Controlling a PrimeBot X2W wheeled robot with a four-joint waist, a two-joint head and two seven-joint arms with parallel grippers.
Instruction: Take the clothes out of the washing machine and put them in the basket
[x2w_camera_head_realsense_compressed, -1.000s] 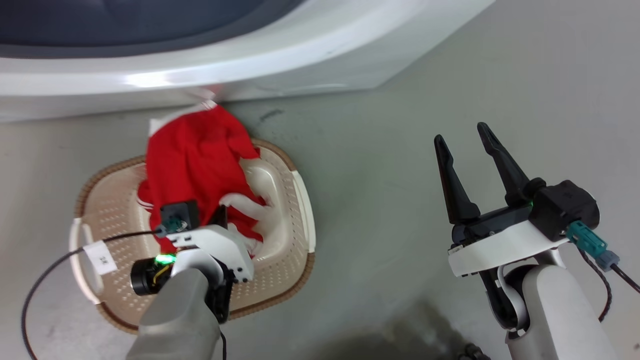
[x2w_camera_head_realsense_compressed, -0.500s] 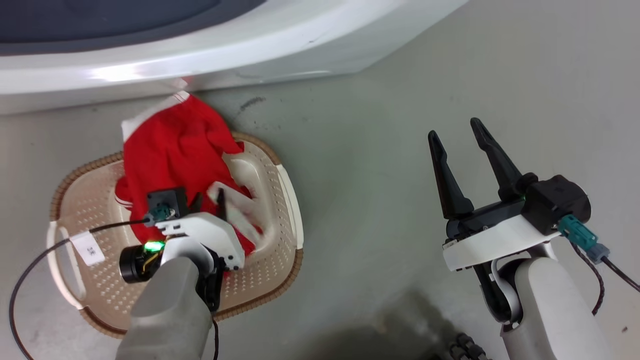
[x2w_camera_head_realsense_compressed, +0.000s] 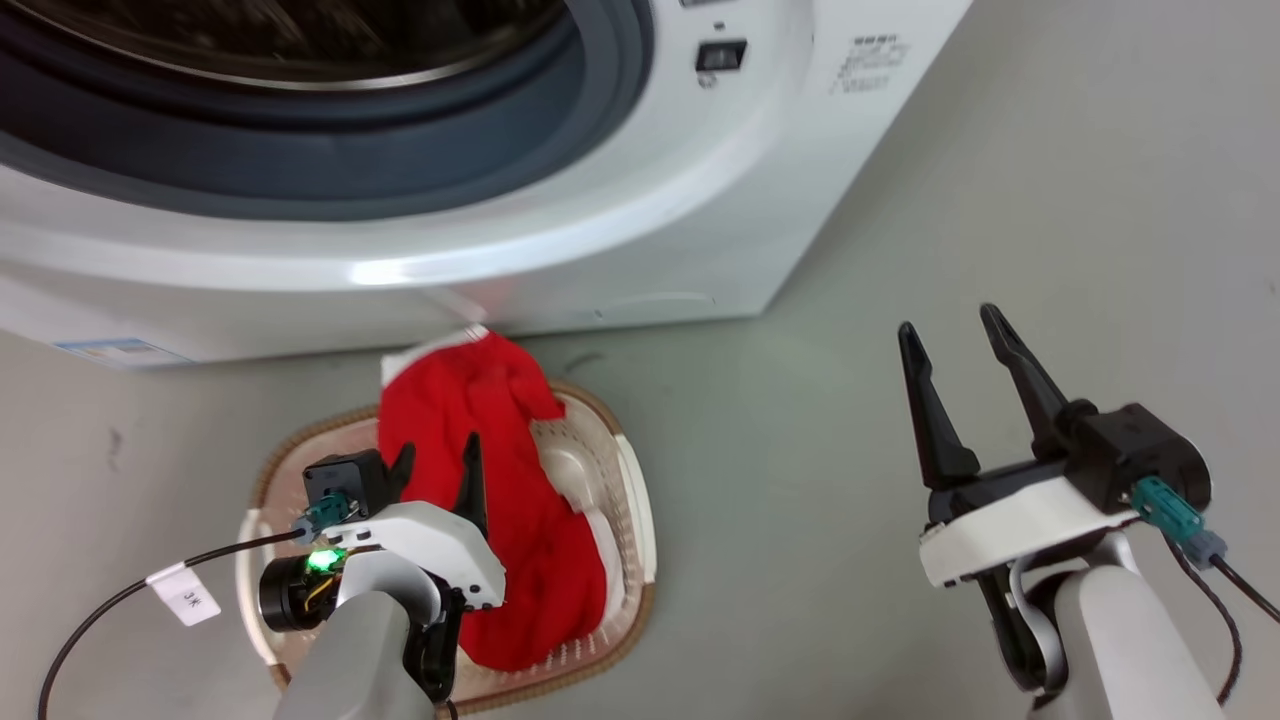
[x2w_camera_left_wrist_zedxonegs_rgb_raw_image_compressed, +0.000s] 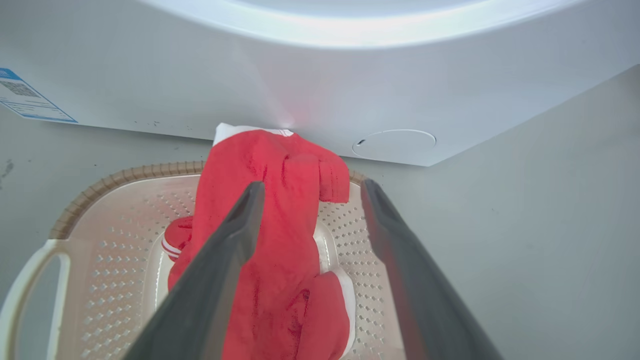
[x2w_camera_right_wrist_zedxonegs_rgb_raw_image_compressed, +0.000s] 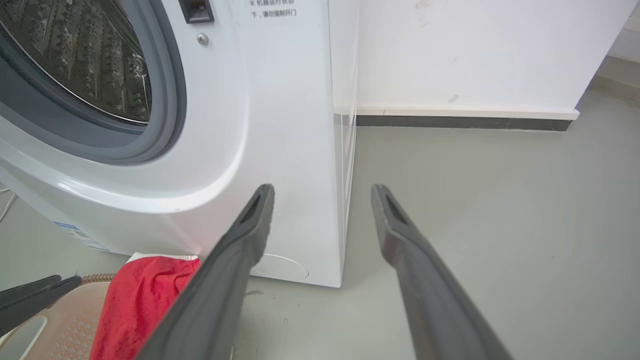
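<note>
Currently my left pincer (x2w_camera_left_wrist_zedxonegs_rgb_raw_image_compressed: 312, 186) hovers over the basket (x2w_camera_left_wrist_zedxonegs_rgb_raw_image_compressed: 125, 175) at the lower left of the head view. Its two fingers are spread wide and have nothing between them. The right pincer (x2w_camera_head_realsense_compressed: 948, 322) stands at the lower right over bare floor, equally wide and equally empty.

Below the left fingers the red garment (x2w_camera_head_realsense_compressed: 520, 500) lies lengthwise in the basket. Its white-trimmed end is draped over the far rim, against the foot of the washing machine (x2w_camera_head_realsense_compressed: 700, 200).

I judge the cloth to be light, limp and not slippery. It will sag and trail from wherever I pinch it, so a thick bunched fold near the middle is a safer hold than a thin hem.

Above it, the part of the drum (x2w_camera_right_wrist_zedxonegs_rgb_raw_image_compressed: 75, 50) on view inside the grey ring (x2w_camera_right_wrist_zedxonegs_rgb_raw_image_compressed: 170, 100) is bare steel.

As for writing, a blue-edged sticker (x2w_camera_left_wrist_zedxonegs_rgb_raw_image_compressed: 30, 102) sits low on the machine front, too small to read. There is Chinese print (x2w_camera_right_wrist_zedxonegs_rgb_raw_image_compressed: 272, 9) beside the door latch, which I cannot read with confidence. A white tag (x2w_camera_head_realsense_compressed: 183, 598) on my left arm's cable carries a mark I cannot make out.
</note>
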